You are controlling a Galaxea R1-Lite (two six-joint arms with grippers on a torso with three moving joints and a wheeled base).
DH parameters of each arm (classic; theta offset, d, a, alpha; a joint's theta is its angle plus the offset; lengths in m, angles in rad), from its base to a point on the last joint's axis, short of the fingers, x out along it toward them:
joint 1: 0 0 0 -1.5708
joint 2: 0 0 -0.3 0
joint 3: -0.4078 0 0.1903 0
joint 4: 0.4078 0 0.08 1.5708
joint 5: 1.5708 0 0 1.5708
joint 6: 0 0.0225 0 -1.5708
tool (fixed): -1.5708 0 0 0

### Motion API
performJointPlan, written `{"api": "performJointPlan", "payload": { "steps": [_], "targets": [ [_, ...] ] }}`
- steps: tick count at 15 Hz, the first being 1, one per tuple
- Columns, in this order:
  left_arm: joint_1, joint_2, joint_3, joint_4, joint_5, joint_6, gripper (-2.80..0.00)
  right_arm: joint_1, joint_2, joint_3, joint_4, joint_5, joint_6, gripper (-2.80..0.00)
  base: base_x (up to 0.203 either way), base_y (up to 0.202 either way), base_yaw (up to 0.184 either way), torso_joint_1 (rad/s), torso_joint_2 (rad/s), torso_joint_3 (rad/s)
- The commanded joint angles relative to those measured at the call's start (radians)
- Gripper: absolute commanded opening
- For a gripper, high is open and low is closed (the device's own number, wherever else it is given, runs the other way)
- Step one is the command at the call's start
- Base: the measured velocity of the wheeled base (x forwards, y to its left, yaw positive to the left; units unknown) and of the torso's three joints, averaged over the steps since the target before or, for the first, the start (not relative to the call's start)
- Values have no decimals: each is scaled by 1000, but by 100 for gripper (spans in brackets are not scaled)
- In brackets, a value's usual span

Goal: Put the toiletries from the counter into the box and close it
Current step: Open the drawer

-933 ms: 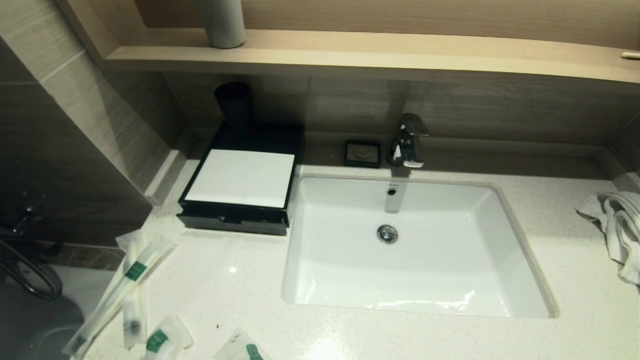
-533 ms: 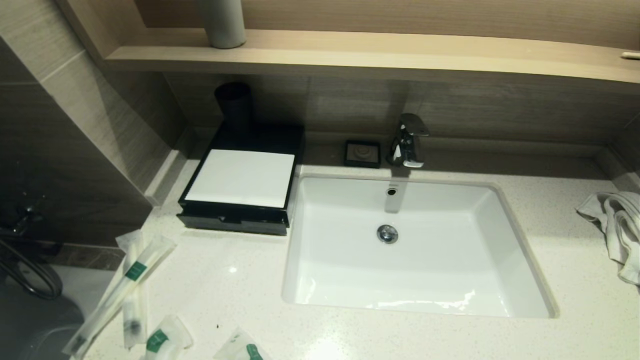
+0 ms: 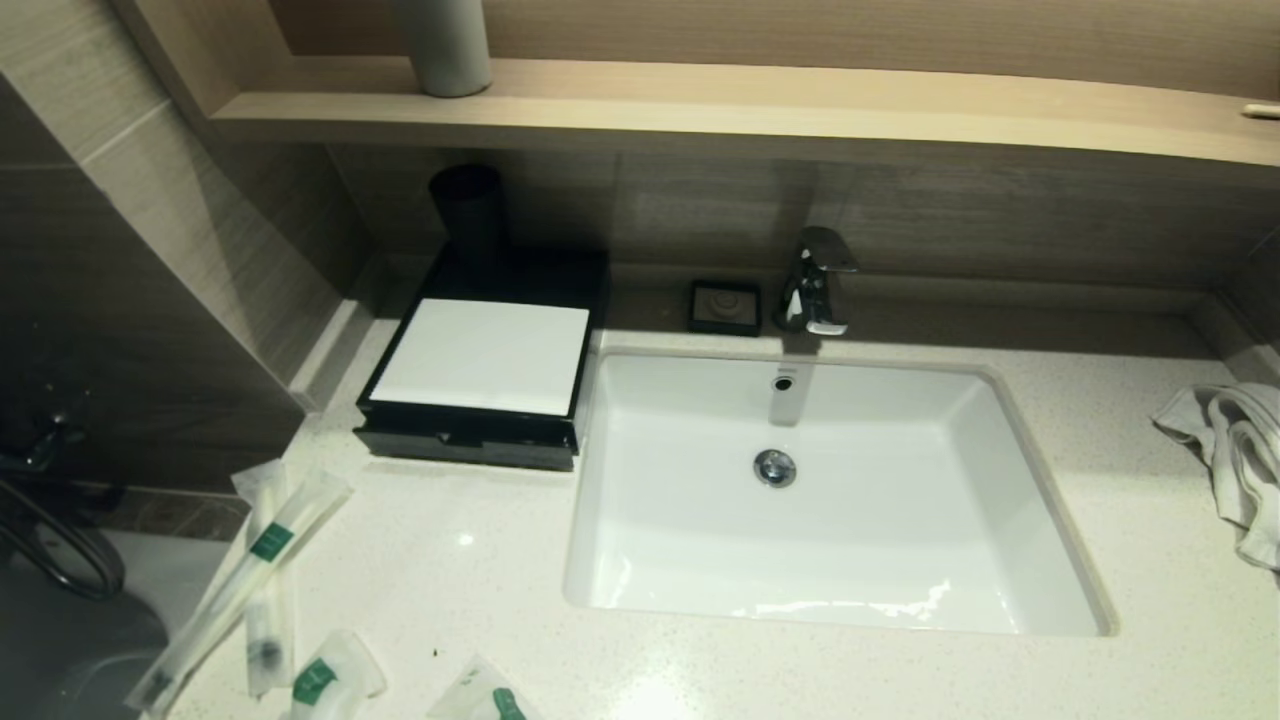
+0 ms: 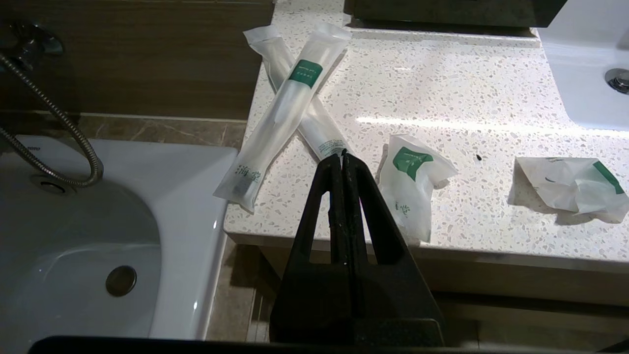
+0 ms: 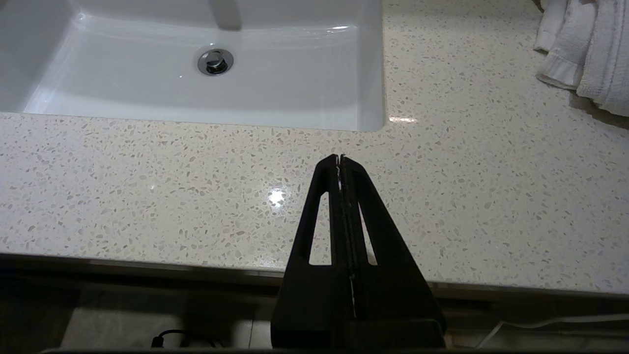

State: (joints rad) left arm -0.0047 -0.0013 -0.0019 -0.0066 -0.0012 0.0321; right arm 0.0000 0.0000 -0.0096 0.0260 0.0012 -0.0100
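Note:
Several white plastic-wrapped toiletries with green labels lie at the counter's front left: two long crossed packets (image 3: 250,570) (image 4: 287,113), a small pouch (image 3: 325,685) (image 4: 410,182) and a crumpled pouch (image 3: 485,700) (image 4: 572,184). The black box (image 3: 480,375) with a white top stands left of the sink, its drawer front looking closed. My left gripper (image 4: 342,155) is shut and empty, raised before the counter's front edge, near the crossed packets. My right gripper (image 5: 340,157) is shut and empty, before the counter's front edge, in front of the sink. Neither gripper shows in the head view.
A white sink (image 3: 830,490) with a chrome faucet (image 3: 815,280) fills the counter's middle. A white towel (image 3: 1235,460) lies at the right. A black cup (image 3: 468,210) stands behind the box, a small black dish (image 3: 725,305) by the faucet. A bathtub with a shower hose (image 4: 59,118) is left of the counter.

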Motion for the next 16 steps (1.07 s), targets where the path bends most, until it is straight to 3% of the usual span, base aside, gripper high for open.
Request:
{"api": "performJointPlan", "payload": {
  "steps": [1,11,16],
  "targets": [
    [0,1,0,-1,0,-2,-280,0,0,0,0,0,-1,-280,0,0,0,0,0,0],
    [0,1,0,-3,3,0,-280,0,0,0,1,0,-1,-280,0,0,0,0,0,0],
    [0,1,-100,-2,11,-3,-280,0,0,0,1,0,-1,-280,0,0,0,0,0,0]
  ]
}}
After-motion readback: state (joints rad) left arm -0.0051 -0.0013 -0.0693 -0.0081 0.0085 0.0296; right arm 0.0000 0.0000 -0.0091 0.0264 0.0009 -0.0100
